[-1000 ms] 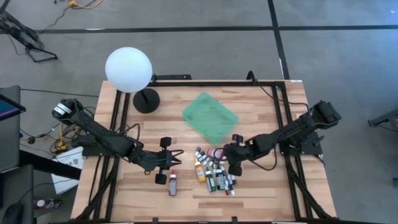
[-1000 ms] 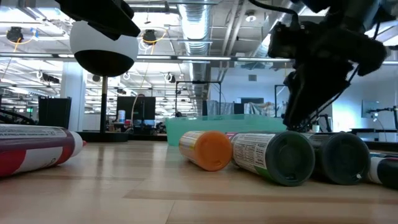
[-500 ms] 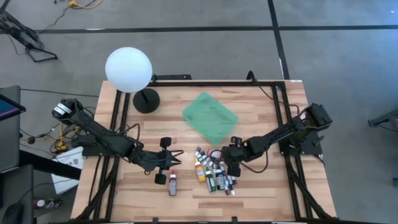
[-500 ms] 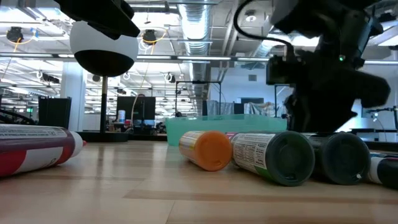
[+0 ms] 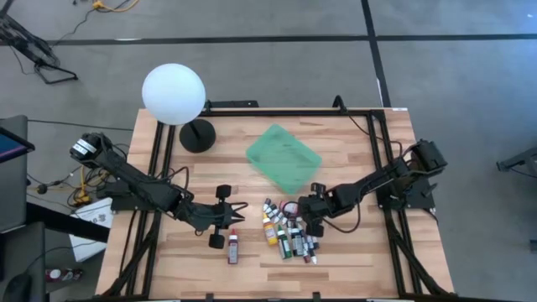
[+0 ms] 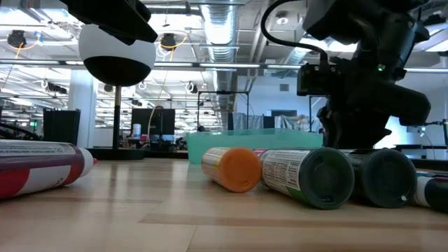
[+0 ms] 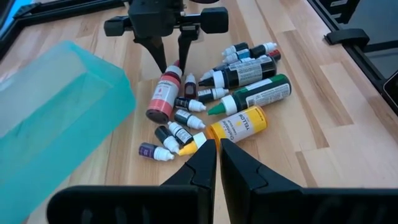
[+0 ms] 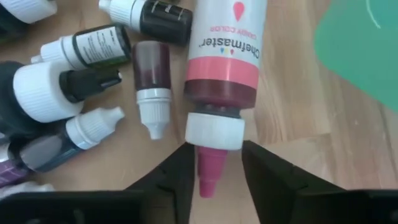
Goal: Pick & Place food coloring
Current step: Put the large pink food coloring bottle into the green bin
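From above, the right gripper is down at the edge of the heap of food coloring, which lies on the table just beside the green tray, while the left gripper, pressed together and empty, waits beside a lone red bottle. At table height the right arm hangs low behind the lying bottles. Its wrist view shows spread fingers flanking the nozzle of a pink bottle without touching (lined up, I judge, for a pinch).

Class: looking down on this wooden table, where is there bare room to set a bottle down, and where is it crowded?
Bare wood lies between the white globe lamp and the translucent green plastic tray, and right of the tray. Crowded: the small food colouring bottles, with the right tool over them.
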You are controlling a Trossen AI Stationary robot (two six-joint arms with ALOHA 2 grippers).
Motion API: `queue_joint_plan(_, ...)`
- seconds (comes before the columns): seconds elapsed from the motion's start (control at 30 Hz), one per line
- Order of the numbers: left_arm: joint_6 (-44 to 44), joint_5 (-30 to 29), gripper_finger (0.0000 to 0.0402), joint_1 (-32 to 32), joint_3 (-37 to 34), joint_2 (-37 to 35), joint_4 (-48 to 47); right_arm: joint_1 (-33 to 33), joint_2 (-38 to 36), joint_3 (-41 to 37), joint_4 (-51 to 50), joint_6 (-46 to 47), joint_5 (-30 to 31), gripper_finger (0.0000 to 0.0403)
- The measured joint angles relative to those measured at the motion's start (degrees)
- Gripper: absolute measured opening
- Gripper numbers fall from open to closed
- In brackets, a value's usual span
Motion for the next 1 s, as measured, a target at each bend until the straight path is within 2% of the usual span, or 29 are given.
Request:
queue_joint_plan(0.3,0.0,0.0,0.0016,-0.02,0.0,0.0,-0.01,0.88,0.0,0.0,-0.01,-0.58,0.54,0.0033)
queue_joint_plan(0.57,-0.02,0.01,0.0016,-0.01,0.0,0.0,-0.01,3.12,-1.57,0.0,-1.93,0.12,4.2,0.0045)
queue_joint_plan(0.8,-0.04,0.0,0.0016,-0.02,0.0,0.0,-0.01,5.22,-7.74,0.0,-8.62,1.73,4.03,0.0031)
queue_joint_plan(1.0,-0.04,0.0,0.0016,-0.02,0.0,0.0,0.01,6.67,-11.35,6.14,-27.62,6.28,0.23,0.0036)
